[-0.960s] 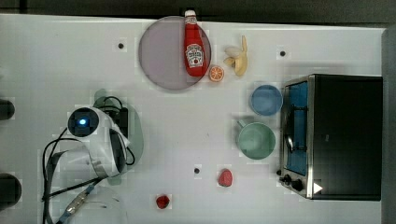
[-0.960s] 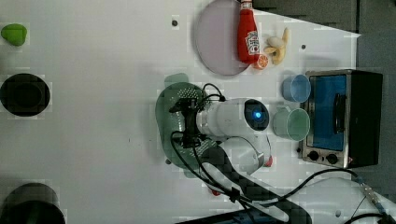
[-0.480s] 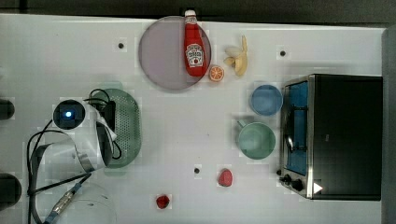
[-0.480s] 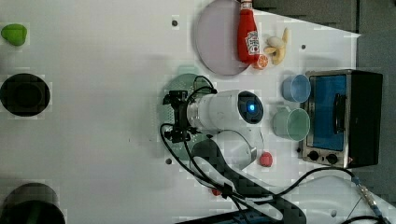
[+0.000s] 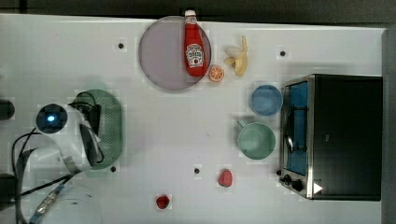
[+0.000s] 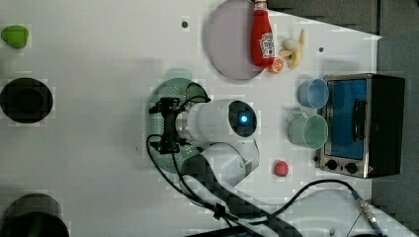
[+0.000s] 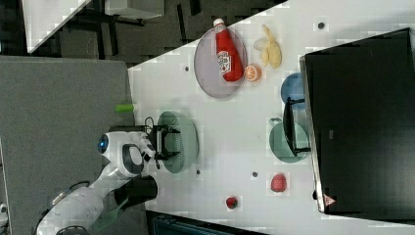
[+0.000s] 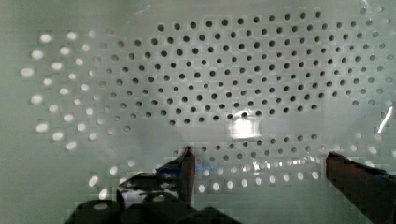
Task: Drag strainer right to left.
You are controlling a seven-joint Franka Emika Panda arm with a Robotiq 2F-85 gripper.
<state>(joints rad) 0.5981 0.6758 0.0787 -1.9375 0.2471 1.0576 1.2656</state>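
at the top view's far left the strainer [image 5: 108, 128] already sits well apart from the mug [image 5: 256, 140] and toaster oven [image 5: 334, 136], gripper [image 8: 259, 168] jaws spread wide inside its perforated bowl, drag apparently nearly done, only its last stretch and the retreat left.

Even, bright overhead light washes the white tabletop [image 5: 154, 140] nearly to blank, with soft shadows hugging objects at about nine o'clock in the top view. Blocky compression smears edges in all three room views. In the wrist view, a hot glare patch sits on the pale mint-green perforated plastic strainer [image 8: 243, 127], whose holes blur toward nine o'clock, possibly from closeness to the lens.
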